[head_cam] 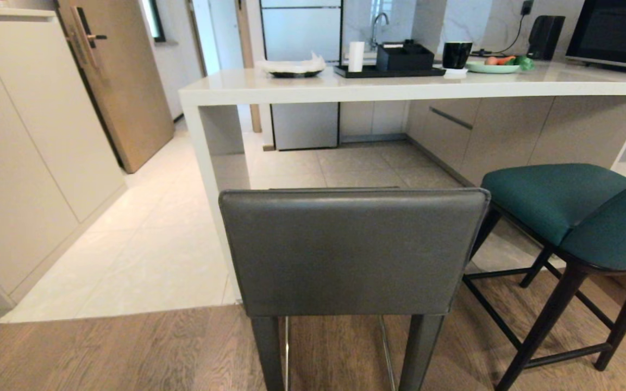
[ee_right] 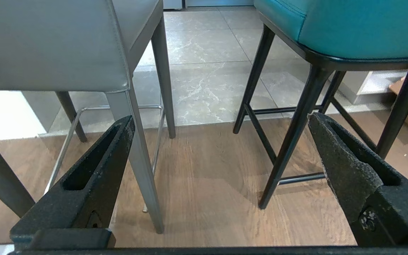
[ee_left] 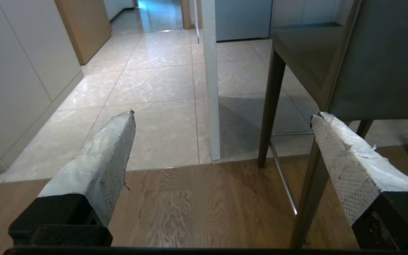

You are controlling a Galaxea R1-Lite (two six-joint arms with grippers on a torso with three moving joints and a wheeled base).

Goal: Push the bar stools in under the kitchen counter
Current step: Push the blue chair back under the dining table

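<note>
The grey bar stool (head_cam: pixel 348 250) stands directly before me with its low back toward me, its seat short of the white kitchen counter (head_cam: pixel 400 87). The teal bar stool (head_cam: pixel 568 209) stands to its right, angled, on black legs. Neither arm shows in the head view. My left gripper (ee_left: pixel 221 115) is open and empty, low beside the grey stool's (ee_left: pixel 377 63) left side. Just as empty, my right gripper (ee_right: pixel 220 118) hangs open behind the gap between the grey stool (ee_right: pixel 48 42) and the teal stool (ee_right: pixel 349 28).
On the counter stand a black tray (head_cam: pixel 389 70) with a box, a white roll, a black mug (head_cam: pixel 457 54), a plate of vegetables (head_cam: pixel 495 65) and a microwave (head_cam: pixel 614 32). White cabinets (head_cam: pixel 25 152) line the left. The counter's end panel (head_cam: pixel 212 179) stands left of the grey stool.
</note>
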